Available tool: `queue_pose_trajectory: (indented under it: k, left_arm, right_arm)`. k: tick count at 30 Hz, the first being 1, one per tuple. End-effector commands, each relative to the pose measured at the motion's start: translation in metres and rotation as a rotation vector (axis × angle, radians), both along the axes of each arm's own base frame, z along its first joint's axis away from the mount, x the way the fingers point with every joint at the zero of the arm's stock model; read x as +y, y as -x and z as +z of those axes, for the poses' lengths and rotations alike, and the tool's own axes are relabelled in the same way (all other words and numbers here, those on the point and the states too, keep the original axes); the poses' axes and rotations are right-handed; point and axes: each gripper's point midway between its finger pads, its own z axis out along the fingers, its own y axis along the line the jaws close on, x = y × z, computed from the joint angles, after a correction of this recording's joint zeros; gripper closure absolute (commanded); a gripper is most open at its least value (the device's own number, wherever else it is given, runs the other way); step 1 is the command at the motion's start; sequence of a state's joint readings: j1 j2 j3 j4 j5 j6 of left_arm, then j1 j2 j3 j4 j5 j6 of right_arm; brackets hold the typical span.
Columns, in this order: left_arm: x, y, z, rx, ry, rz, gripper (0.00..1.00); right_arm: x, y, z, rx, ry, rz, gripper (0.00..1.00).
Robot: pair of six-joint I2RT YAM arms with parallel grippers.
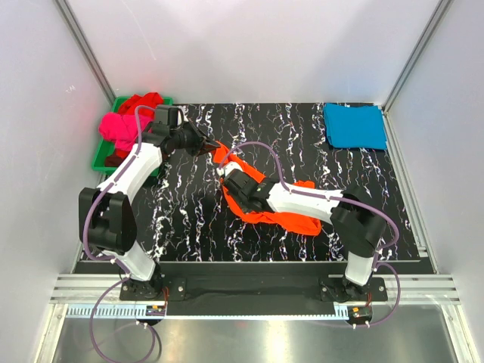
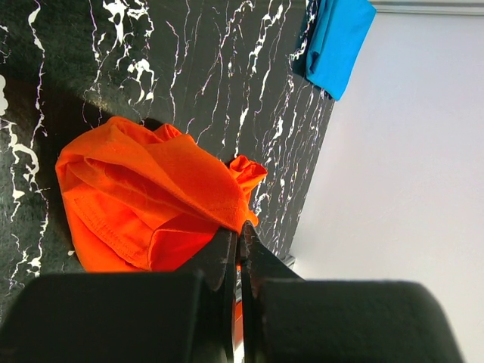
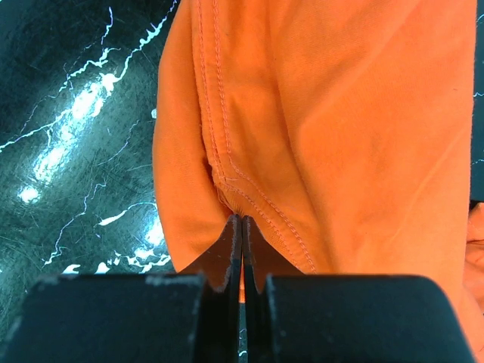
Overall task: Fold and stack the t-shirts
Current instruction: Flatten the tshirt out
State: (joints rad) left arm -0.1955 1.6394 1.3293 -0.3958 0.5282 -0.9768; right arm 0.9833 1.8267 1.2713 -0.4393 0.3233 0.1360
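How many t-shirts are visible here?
4: orange t-shirt mid-table, blue t-shirt folded far right, pink t-shirt and red t-shirt in the green tray; more may hide underneath.

four t-shirts: one orange shirt (image 1: 265, 218), one blue shirt (image 1: 355, 125), one pink shirt (image 1: 115, 127), one red shirt (image 1: 145, 100). one green tray (image 1: 98, 161).

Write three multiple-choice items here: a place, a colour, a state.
1. Where is the blue t-shirt? A on the floor; B over an arm; C far right corner of the table.
2. Shirt colours in the green tray? A yellow, white; B pink, red; C black only.
3. The right gripper is: A shut on the orange t-shirt; B wide open; C out of view.
1 C, it lies folded there. 2 B, the pink t-shirt and red t-shirt sit bunched there. 3 A, it pinches an orange hem.
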Motion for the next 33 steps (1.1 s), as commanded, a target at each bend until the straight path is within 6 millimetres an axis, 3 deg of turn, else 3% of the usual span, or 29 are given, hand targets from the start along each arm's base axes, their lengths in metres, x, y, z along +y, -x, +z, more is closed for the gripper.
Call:
queue_pose_trajectory:
  k: [1, 4, 6, 7, 8, 9, 10, 11, 12, 13, 14, 18, 20, 23, 26, 30, 33]
  left_arm:
    - [-0.006, -0.006, 0.029, -0.081, 0.024, -0.024, 1.00]
    - [-0.002, -0.005, 0.045, -0.093, 0.043, -0.021, 1.00]
    - [0.000, -0.003, 0.075, -0.135, 0.066, -0.008, 1.00]
    - [0.003, -0.003, 0.090, -0.158, 0.076, 0.004, 1.00]
    - [0.005, -0.003, 0.114, -0.190, 0.096, 0.017, 1.00]
    - [0.007, 0.001, 0.138, -0.236, 0.105, 0.031, 1.00]
    - [0.010, 0.005, 0.149, -0.236, 0.102, 0.047, 1.00]
    - [0.011, 0.007, 0.166, -0.264, 0.116, 0.055, 1.00]
    - [0.010, 0.014, 0.199, -0.331, 0.145, 0.045, 1.00]
    - [0.009, 0.019, 0.213, -0.352, 0.166, 0.038, 1.00]
    - [0.008, 0.024, 0.229, -0.371, 0.195, 0.042, 1.00]
    - [0.017, 0.059, 0.311, -0.543, 0.255, 0.065, 1.00]
    - [0.023, 0.079, 0.340, -0.618, 0.270, 0.082, 1.00]
    - [0.031, 0.108, 0.383, -0.732, 0.316, 0.106, 1.00]
    - [0.039, 0.135, 0.407, -0.801, 0.313, 0.124, 1.00]
    - [0.049, 0.158, 0.423, -0.861, 0.311, 0.157, 1.00]
    - [0.052, 0.163, 0.422, -0.858, 0.267, 0.164, 1.00]
  right_arm:
    - [0.009, -0.015, 0.024, -0.052, -0.050, -0.017, 1.00]
    - [-0.007, -0.020, 0.057, -0.090, -0.046, -0.090, 1.00]
    - [-0.016, -0.027, 0.110, -0.164, -0.099, -0.137, 1.00]
    - [-0.027, -0.023, 0.126, -0.170, -0.094, -0.162, 1.00]
    - [-0.029, -0.026, 0.162, -0.214, -0.146, -0.186, 1.00]
    - [-0.049, -0.021, 0.193, -0.254, -0.150, -0.226, 1.00]
    - [-0.057, -0.019, 0.215, -0.280, -0.181, -0.253, 1.00]
    - [-0.062, -0.019, 0.253, -0.326, -0.244, -0.277, 1.00]
    - [-0.078, -0.013, 0.283, -0.372, -0.289, -0.304, 1.00]
    - [-0.089, -0.007, 0.299, -0.388, -0.305, -0.319, 1.00]
    - [-0.098, -0.002, 0.329, -0.428, -0.367, -0.333, 1.00]
    - [-0.142, 0.028, 0.419, -0.557, -0.614, -0.344, 1.00]
    - [-0.153, 0.040, 0.449, -0.597, -0.692, -0.315, 1.00]
    - [-0.161, 0.059, 0.483, -0.613, -0.824, -0.267, 1.00]
    - [-0.155, 0.075, 0.496, -0.573, -0.914, -0.194, 1.00]
    - [-0.127, 0.090, 0.485, -0.453, -0.953, -0.074, 1.00]
    - [-0.106, 0.098, 0.470, -0.359, -0.956, -0.009, 1.00]
